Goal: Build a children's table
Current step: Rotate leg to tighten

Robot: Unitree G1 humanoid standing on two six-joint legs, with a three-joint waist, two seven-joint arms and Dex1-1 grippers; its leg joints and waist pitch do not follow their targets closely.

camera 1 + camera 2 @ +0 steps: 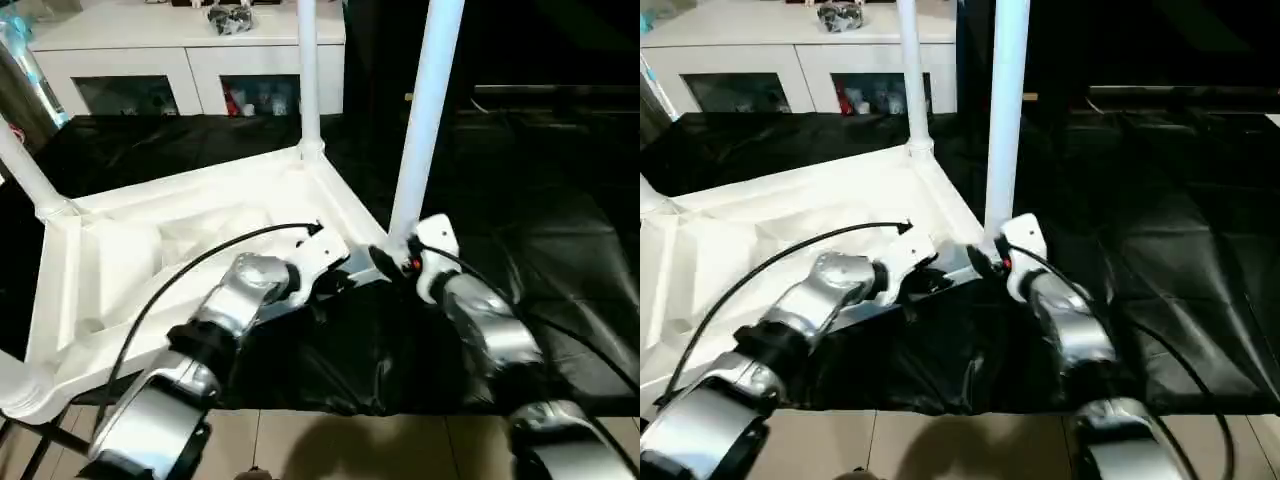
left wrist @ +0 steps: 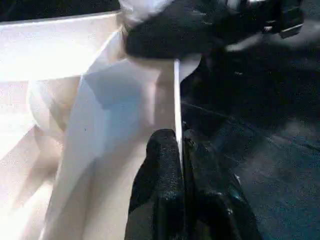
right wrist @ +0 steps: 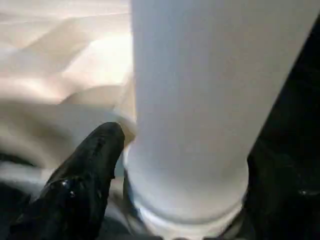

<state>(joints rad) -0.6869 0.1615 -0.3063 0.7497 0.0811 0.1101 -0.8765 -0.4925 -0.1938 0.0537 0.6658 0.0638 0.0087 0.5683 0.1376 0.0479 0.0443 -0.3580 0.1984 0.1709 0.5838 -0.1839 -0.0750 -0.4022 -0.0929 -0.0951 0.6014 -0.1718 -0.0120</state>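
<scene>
The white tabletop (image 1: 130,260) lies upside down on a black cloth, ribbed underside up. Three white legs stand in its corner sockets: far (image 1: 308,80), left (image 1: 25,170) and near right (image 1: 425,110). A white rounded end (image 1: 15,385) shows at the near left corner. My left gripper (image 2: 179,145) is shut on the thin rim (image 2: 176,90) of the near edge, close to the near right corner. My right gripper (image 1: 385,258) straddles the base of the near right leg (image 3: 200,100). One black finger (image 3: 95,165) stands slightly off the leg, so the jaws are open around it.
A white glass-door cabinet (image 1: 190,60) stands behind the work, with a dark bundle (image 1: 230,15) on top. The black cloth (image 1: 540,230) stretches to the right of the tabletop. Tiled floor (image 1: 330,440) shows below the near edge. Black cables run along both forearms.
</scene>
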